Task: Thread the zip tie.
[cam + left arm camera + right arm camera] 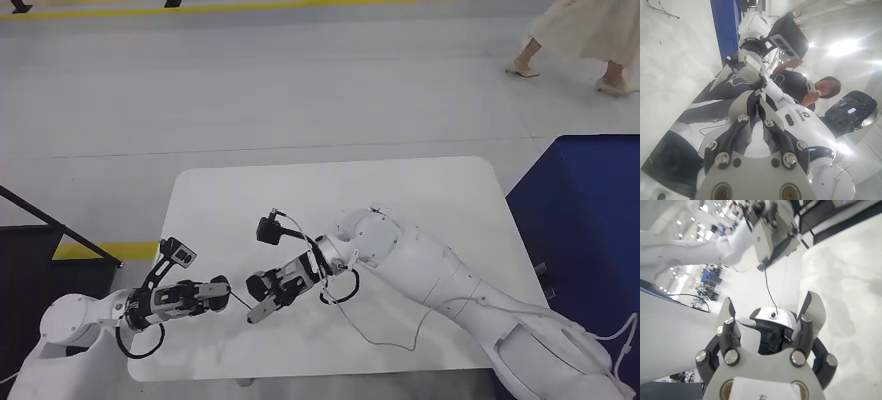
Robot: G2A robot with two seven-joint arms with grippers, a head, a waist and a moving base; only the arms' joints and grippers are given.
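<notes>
Left pincer [755, 95] clamped on zip tie [766, 279], near desk's [400, 190] front-left corner.
Right pincer [769, 297] wide, nothing in it, facing the tie's free end, close by.

The zip tie [769, 290] is a thin, dark, slightly curved strand with one end pinched between the closed tips of the left gripper [762, 266] and the rest running free from them in the air, its far end seemingly loose.

Matt tbl [430, 200], plastic zip tie [768, 289]
</notes>
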